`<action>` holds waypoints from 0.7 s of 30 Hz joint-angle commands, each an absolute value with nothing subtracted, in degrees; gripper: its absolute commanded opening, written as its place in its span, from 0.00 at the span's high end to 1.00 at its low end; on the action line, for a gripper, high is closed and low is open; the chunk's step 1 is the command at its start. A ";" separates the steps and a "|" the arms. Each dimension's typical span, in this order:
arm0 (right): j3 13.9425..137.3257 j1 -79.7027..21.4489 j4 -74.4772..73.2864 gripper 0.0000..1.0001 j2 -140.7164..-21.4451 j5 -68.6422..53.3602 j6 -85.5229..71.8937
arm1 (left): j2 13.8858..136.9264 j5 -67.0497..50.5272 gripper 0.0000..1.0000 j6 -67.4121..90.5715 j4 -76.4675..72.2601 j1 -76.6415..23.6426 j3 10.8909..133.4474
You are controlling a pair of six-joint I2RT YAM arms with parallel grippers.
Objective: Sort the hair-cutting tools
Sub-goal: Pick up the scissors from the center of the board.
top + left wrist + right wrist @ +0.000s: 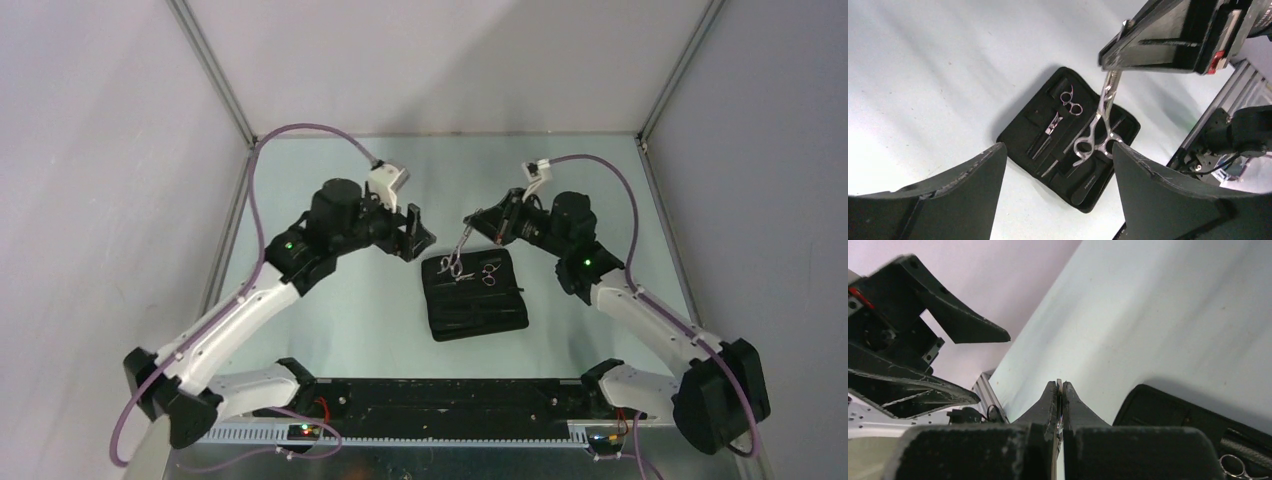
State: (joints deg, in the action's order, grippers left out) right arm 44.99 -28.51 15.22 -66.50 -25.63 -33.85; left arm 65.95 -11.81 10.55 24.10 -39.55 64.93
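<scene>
The right gripper [1059, 390] is clamped flat on the blades of one pair of silver scissors [1107, 97]. A thin strip of metal shows between its closed fingers [1045, 407] in the right wrist view. The scissors hang tilted below those fingertips, ring handles lowest, over the open black zip case [1020, 131]. The rings do not touch the case lining.

Just beyond the hanging handles, the second scissors [1070, 102] lie inside the case, rings toward the end of the case nearest the right gripper and blades pointing along it. Beside them in the case sit slim dark pieces, too dim to tell apart. At the case's end away from the right gripper lies a flat black strip with pale print, seemingly the straight black comb [1089, 184].

Across the case from the right gripper, the left gripper [1057, 150] hovers with its two fingers [953, 200] spread wide and nothing between them, facing the held scissors from above the case's far left corner. In the overhead view the two grippers stand near each other above the far end of the case, apart, with the scissors dangling between them. The case rests on the pale table [330, 300].
</scene>
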 commanded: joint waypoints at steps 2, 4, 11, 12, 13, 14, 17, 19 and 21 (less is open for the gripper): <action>45.52 -26.45 15.89 1.00 -60.40 -21.71 -37.49 | 58.18 -12.37 0.15 10.63 15.07 -38.89 58.40; 45.53 -26.41 12.78 1.00 -59.01 -17.01 -40.71 | 56.18 -5.81 0.14 7.66 12.12 -41.82 55.89; 45.53 -26.59 2.65 1.00 -54.44 -6.01 -51.17 | 57.32 17.24 0.14 -6.91 6.25 -58.07 52.05; 45.53 -26.67 1.94 1.00 -54.03 -4.97 -53.22 | 57.84 20.77 0.14 -9.44 5.58 -59.18 51.82; 45.62 -26.69 0.75 1.00 -53.34 -4.42 -54.17 | 59.02 22.38 0.14 -10.92 3.79 -61.73 51.43; 45.79 -26.78 -0.77 1.00 -53.04 -3.35 -56.15 | 59.61 25.46 0.14 -13.74 2.77 -62.99 51.11; 46.51 -26.78 -6.21 1.00 -51.90 -1.49 -59.98 | 63.31 31.57 0.14 -18.81 -3.23 -67.88 50.33; 46.69 -26.80 -8.05 1.00 -51.33 -0.67 -62.67 | 65.55 34.31 0.15 -21.15 -5.71 -69.61 50.48; 46.67 -26.81 -9.45 1.00 -50.78 -0.33 -65.34 | 67.55 36.92 0.16 -23.21 -8.79 -70.70 50.33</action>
